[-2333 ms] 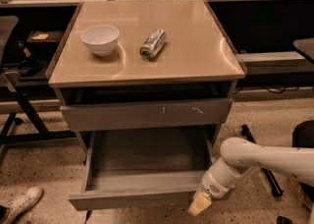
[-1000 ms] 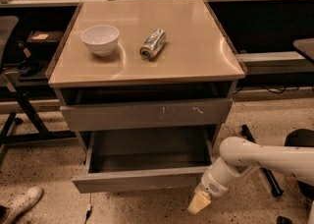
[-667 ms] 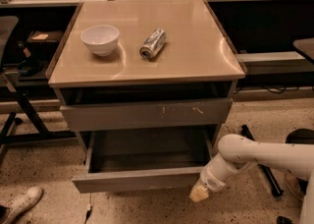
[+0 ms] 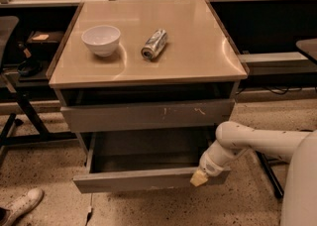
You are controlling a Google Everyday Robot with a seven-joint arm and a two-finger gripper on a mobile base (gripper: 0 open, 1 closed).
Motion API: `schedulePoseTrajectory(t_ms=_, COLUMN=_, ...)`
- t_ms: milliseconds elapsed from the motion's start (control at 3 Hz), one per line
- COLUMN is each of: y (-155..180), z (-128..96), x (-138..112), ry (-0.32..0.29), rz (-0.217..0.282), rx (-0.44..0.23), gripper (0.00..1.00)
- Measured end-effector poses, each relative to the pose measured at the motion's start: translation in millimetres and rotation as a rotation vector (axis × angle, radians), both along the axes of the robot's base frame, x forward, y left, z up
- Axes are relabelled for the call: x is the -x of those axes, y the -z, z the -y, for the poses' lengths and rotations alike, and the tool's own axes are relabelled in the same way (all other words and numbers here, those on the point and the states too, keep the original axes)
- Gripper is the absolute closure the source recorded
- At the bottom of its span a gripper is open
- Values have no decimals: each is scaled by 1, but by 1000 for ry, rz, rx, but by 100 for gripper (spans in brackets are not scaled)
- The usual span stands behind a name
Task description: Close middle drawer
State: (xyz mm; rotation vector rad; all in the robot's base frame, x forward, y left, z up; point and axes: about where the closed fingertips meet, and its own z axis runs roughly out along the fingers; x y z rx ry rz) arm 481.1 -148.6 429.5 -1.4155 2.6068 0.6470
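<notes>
The middle drawer (image 4: 148, 179) is a wide, shallow grey drawer with a plain front, pulled partly out of the cabinet below the scratched grey drawer front (image 4: 148, 115). Its grey inside is empty. My gripper (image 4: 199, 177) comes in from the lower right on a white arm. Its pale tip rests against the right end of the middle drawer's front. The bottom drawer is hidden below the open one.
On the tan cabinet top (image 4: 198, 56) stand a white bowl (image 4: 101, 39) and a silver can (image 4: 154, 44) lying on its side. A chair base (image 4: 20, 116) stands to the left, a white shoe (image 4: 20, 207) at the lower left, and dark shelving behind.
The middle drawer has slid inward toward the cabinet, with less of its inside showing. My gripper has moved in with its front.
</notes>
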Motion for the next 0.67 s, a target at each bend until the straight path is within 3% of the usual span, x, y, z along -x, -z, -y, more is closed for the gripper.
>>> schedulePoseTrajectory(t_ms=333, y=0, z=0, x=0, ry=0, rz=1, rx=1, gripper=100)
schedulePoseTrajectory(t_ms=667, y=-6, z=0, x=-30, ry=-4, rz=54, rx=43, gripper=100)
